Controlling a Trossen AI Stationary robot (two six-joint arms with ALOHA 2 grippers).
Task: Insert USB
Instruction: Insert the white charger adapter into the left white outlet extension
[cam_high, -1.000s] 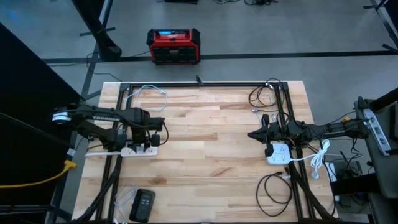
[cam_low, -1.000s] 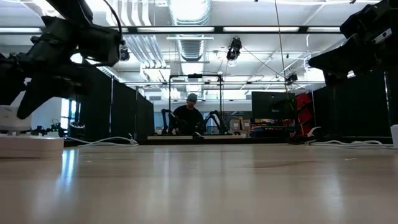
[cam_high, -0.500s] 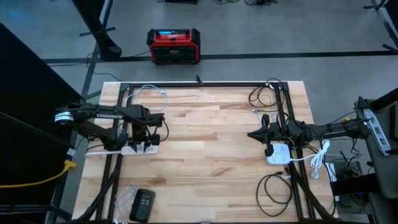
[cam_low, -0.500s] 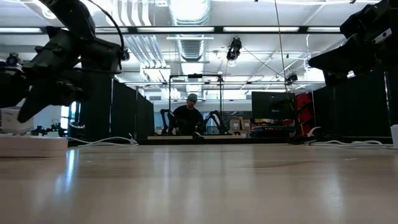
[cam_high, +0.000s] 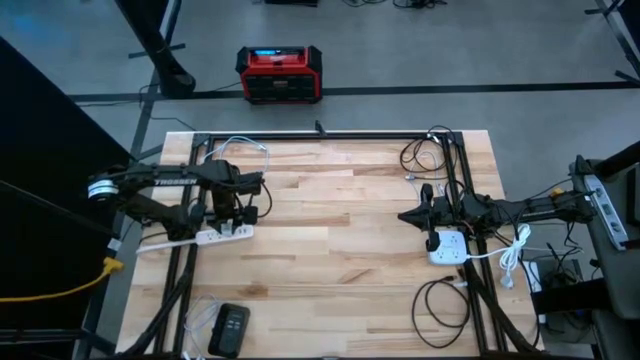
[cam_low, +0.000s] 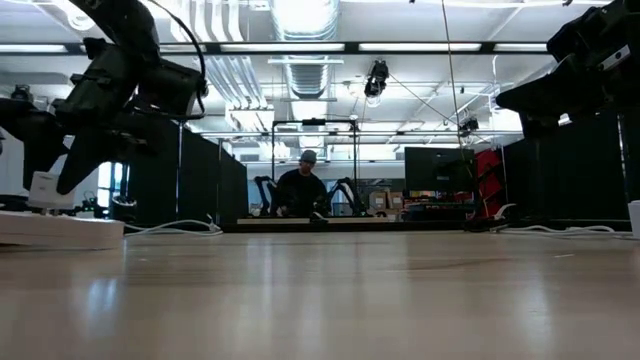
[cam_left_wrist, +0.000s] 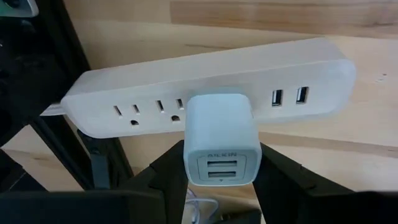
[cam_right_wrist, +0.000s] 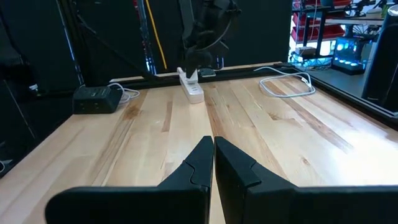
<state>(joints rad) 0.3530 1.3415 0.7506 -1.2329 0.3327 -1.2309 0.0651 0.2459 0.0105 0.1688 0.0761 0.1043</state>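
Left wrist view | 1 USB charger | 1 power strip | 2 fingers gripping charger

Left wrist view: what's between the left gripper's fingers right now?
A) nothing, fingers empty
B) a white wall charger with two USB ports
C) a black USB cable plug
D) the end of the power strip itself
B: the left gripper has its fingers on either side of the white charger with two USB ports, which sits against the outlet face of the white power strip.
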